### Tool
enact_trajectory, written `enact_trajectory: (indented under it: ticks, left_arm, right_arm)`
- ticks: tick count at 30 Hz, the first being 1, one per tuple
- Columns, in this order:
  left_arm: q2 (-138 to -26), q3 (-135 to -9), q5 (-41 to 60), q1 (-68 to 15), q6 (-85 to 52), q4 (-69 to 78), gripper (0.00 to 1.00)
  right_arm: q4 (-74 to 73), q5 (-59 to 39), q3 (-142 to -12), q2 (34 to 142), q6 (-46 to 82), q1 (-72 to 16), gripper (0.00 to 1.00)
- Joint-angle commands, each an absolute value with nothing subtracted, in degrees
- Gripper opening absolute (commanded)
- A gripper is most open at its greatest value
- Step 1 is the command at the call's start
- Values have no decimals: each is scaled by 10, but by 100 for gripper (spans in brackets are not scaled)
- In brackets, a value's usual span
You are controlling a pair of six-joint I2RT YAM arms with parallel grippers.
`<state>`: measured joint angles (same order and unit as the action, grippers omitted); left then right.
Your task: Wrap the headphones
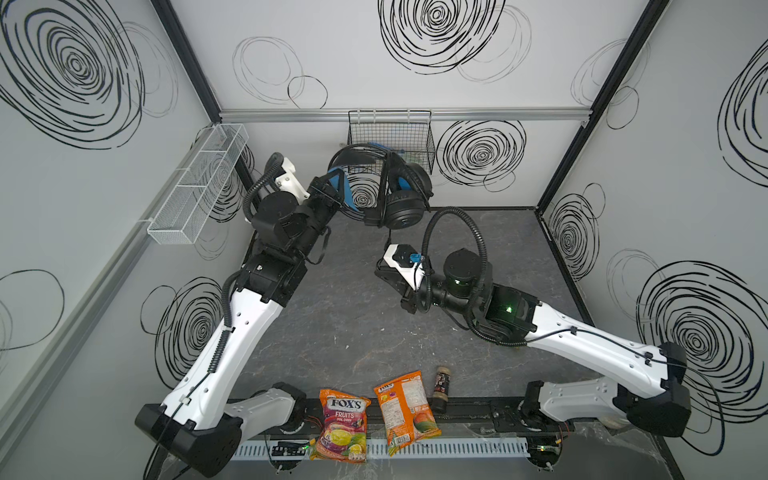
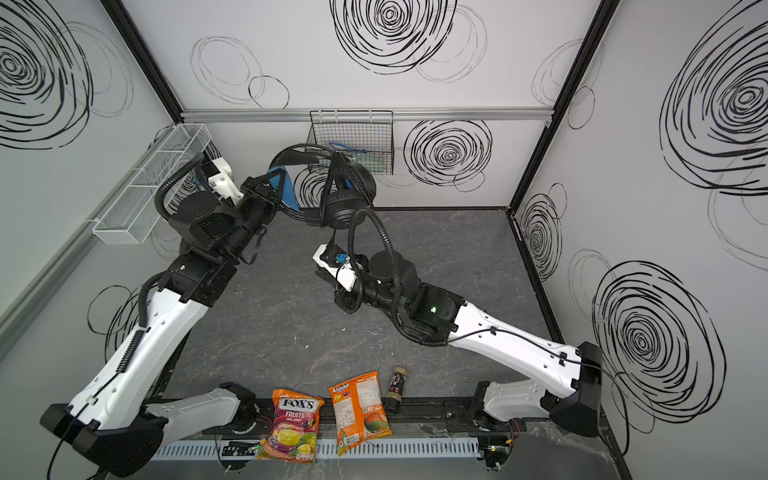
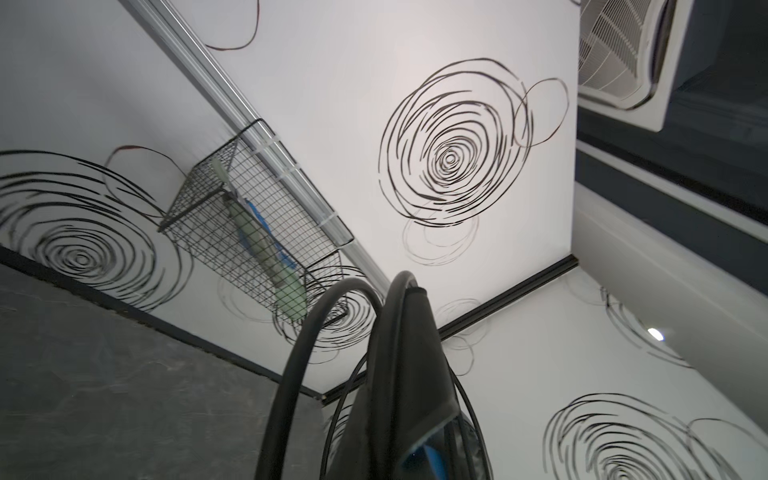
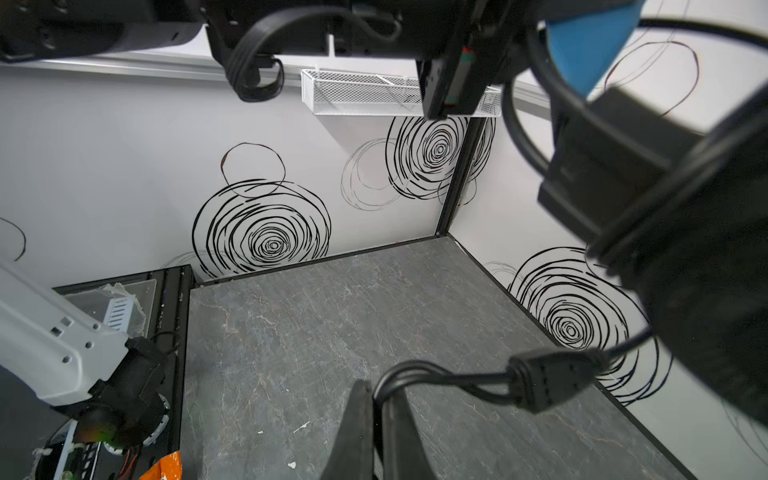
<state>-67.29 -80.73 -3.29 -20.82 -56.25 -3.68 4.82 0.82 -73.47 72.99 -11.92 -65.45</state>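
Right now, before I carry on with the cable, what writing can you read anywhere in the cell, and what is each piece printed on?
"FOX'S": on the multicoloured plastic candy bag, in both top views.
"FRUITS": same bag, under the brand.
"OVAL CANDY": same bag, small line below, only just readable.
Orange plastic snack bag: print too small to read.
Small dark brown bottle: label blurred.
Nothing else legible.

Robotics laboratory test cell. White panel walls (image 1: 353, 62) printed with black scribbled spirals enclose a grey stone-patterned desk (image 1: 353, 324). An aluminium rail (image 1: 395, 113) carries a black wire basket (image 1: 415, 133); a white mesh tray (image 1: 195, 187) hangs alongside. The left arm (image 1: 232, 332) and right arm (image 1: 582, 345) are mounted by a slotted cable duct (image 1: 457, 448). A ceiling air-conditioning cassette (image 3: 619, 54) is visible overhead.
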Motion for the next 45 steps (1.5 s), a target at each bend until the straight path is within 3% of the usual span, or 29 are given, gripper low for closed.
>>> enact_trajectory:
  ticks: [1, 6, 13, 23, 39, 45]
  left_arm:
    - [-654, -805, -69, -210, -465, -50, 0]
    - [-658, -775, -27, -205, -408, -66, 0]
    - [-650, -741, 76, -183, -356, -83, 0]
    - [-617, -685, 227, -176, -306, -126, 0]
    - [-596, -657, 292, -201, -273, -191, 0]
    - [-602, -635, 305, -202, -270, -192, 0]
  right_arm:
    - [91, 28, -785, 739, -165, -671, 0]
    - [124, 16, -844, 762, -199, -684, 0]
    - [160, 82, -914, 792, -292, -682, 0]
    - [202, 138, -902, 763, -418, -659, 4]
    - [240, 87, -845, 785, -415, -603, 9]
    - [241, 44, -832, 794, -367, -571, 17]
